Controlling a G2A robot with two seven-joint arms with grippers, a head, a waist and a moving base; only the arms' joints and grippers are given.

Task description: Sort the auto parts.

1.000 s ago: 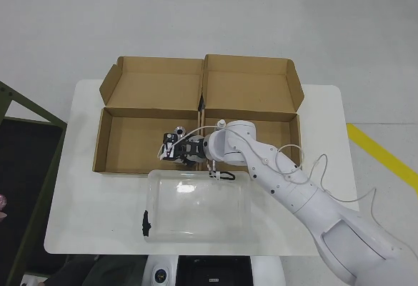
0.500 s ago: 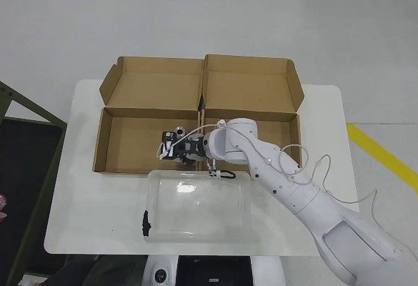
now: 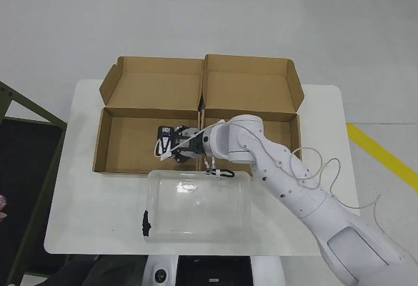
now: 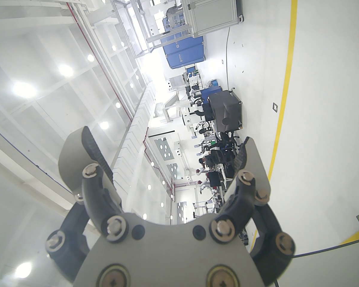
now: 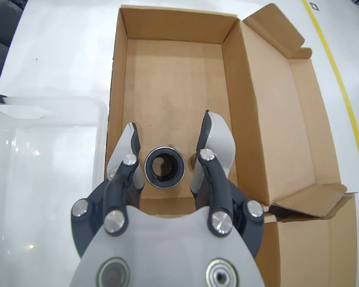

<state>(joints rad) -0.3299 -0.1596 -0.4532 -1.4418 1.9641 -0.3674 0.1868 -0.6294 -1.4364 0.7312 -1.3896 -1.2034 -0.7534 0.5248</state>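
Just left of the right claw (image 5: 170, 119) a clear plastic tub (image 5: 48, 156) sits on the white bench (image 5: 62, 46). The claw is about half open, above an open brown cardboard box (image 5: 173, 76). A black metal-rimmed ring part (image 5: 164, 167) lies between its fingers, apparently touching neither. The left claw (image 4: 167, 138) gapes wide, empty.

From above, the right arm (image 3: 284, 171) hides part of one cardboard box (image 3: 284, 131).
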